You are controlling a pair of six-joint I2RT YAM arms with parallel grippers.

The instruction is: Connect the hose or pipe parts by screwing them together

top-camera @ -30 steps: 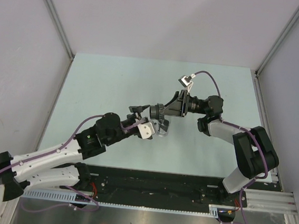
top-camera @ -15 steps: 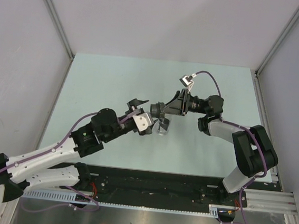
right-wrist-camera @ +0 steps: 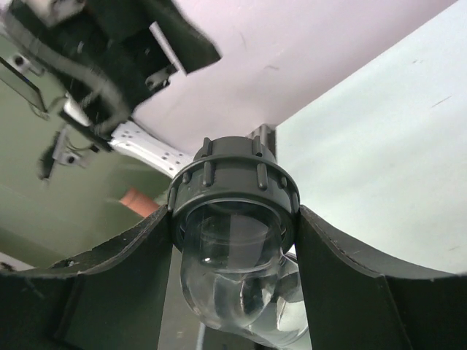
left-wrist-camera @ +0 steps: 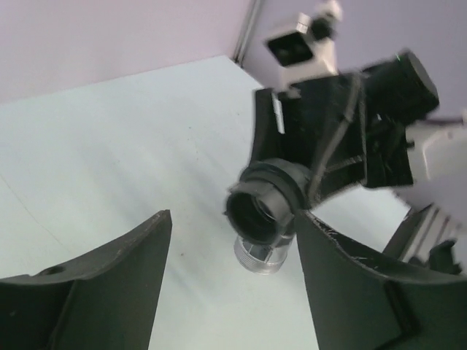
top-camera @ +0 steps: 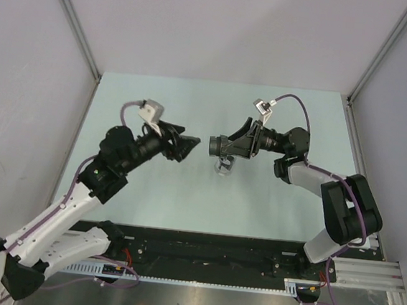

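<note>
The right claw (top-camera: 221,145) is clenched on the black nut (right-wrist-camera: 233,182), its two fingers pressing the nut's ribbed rim from either side, just right of centre in the overhead frame. The nut is held above the table (top-camera: 184,201), its opening facing left. Directly below it in that frame a clear rounded piece hangs from the nut, off the table. In the right wrist view the clear rounded piece (right-wrist-camera: 230,255) sits against the nut. Left of centre, the left claw (top-camera: 188,144) is released, fingers spread wide around nothing, tips pointing right toward the nut and apart from it.
</note>
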